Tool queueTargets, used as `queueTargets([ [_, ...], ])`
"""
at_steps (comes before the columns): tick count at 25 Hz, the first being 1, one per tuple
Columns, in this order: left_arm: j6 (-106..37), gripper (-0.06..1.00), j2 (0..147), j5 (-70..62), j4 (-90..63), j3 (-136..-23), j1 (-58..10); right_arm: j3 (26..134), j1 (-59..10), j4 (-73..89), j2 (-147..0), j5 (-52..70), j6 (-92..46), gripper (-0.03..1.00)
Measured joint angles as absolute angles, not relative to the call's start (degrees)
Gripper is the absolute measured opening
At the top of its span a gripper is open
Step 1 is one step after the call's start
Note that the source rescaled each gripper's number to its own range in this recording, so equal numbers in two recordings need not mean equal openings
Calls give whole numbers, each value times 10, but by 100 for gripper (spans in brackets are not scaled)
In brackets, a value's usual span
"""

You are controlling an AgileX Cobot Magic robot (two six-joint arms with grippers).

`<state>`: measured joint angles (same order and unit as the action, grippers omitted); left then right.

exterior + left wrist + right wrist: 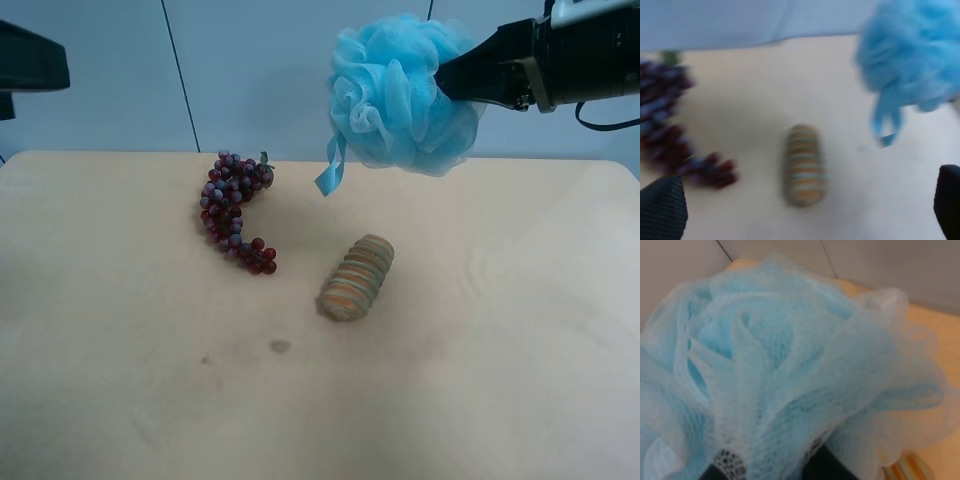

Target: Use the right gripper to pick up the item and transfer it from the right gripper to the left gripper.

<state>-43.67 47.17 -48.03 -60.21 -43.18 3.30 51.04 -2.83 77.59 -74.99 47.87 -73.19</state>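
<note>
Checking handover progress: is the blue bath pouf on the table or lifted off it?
Lifted. The pouf hangs above the table, gripped by the right end effector, its ribbon loop dangling free.

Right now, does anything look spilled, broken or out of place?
Nothing spilled or broken. The blue pouf hangs in the air, pinched by the right gripper, ribbon dangling. The grape bunch and striped roll lie apart on the table. Only a small dark smudge marks it.

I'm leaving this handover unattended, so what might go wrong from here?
1. The right gripper holds the pouf aloft by soft mesh alone, so it may slip free.
2. The open left gripper might catch only the dangling ribbon loop, a weak hold.
3. Dropped, the pouf could land near the grapes or striped roll.
</note>
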Motion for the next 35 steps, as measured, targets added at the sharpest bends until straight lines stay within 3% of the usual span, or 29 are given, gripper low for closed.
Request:
queueTargets([
  [6,-527,100,532,-501,-709,-432,33,510,-28,776,-750,490,-745,0],
  [27,-691,100,657,-554,-863,-432,30,510,-28,802,-750,515,-766,0],
  [35,-708,100,692,-472,-867,-453,-81,510,-28,832,-750,543,-779,0],
])
